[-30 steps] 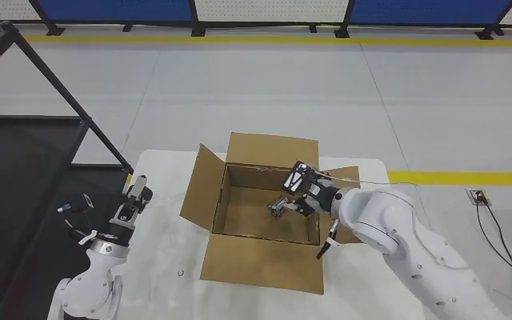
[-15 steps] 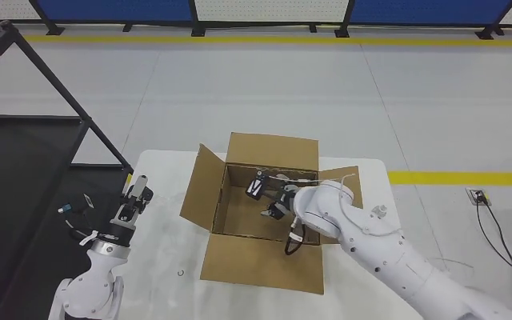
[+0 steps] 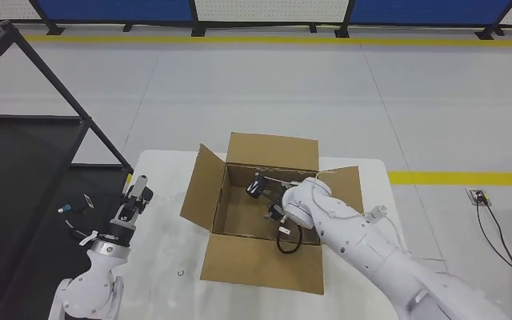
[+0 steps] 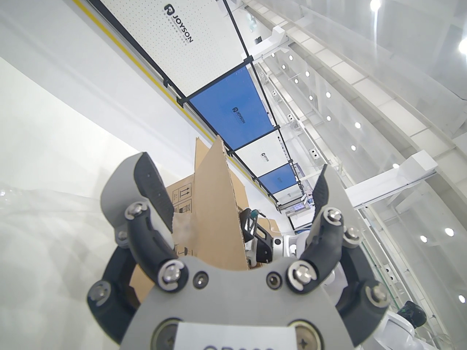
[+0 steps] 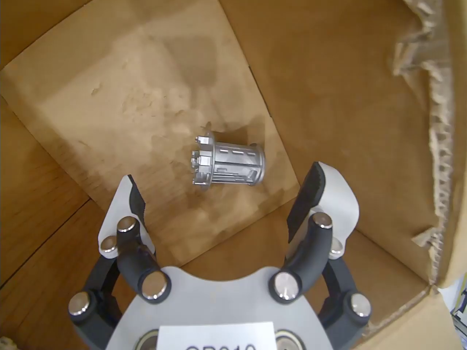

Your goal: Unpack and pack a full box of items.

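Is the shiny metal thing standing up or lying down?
Lying down. The metal part rests on its side on the floor of the cardboard box.

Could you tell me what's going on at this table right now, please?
The right gripper hangs open inside the cardboard box, just above a small silver metal part lying on its side on the box floor. It is not touching the part. The left gripper is also open and holds nothing, off to one side of the box over the table.
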Robot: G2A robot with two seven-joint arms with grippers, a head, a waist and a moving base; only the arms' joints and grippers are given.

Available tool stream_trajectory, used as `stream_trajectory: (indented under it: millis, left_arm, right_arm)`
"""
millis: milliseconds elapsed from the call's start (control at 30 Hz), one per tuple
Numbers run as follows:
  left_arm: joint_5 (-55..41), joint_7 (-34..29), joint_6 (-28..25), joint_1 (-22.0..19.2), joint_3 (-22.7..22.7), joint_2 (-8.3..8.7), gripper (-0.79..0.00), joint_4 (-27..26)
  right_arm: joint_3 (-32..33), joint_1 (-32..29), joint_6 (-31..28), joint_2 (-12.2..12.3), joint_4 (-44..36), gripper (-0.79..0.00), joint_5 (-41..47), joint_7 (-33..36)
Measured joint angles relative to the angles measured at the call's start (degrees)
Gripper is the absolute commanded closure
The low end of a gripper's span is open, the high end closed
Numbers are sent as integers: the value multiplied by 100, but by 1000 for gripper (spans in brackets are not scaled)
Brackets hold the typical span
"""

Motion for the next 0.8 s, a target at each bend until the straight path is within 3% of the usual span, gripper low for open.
stream_trajectory:
  millis: [300, 667, 800]
  left_arm:
    - [0, 0, 0, 0, 0, 0, -785, 0]
    - [0, 0, 0, 0, 0, 0, -785, 0]
    - [0, 0, 0, 0, 0, 0, -785, 0]
  right_arm:
    - [-184, 200, 281, -622, 1100, -785, 28, 88]
    - [-197, 332, -188, -1171, 2296, -785, 198, -167]
    - [-183, 373, -298, -1331, 2627, -680, 210, -296]
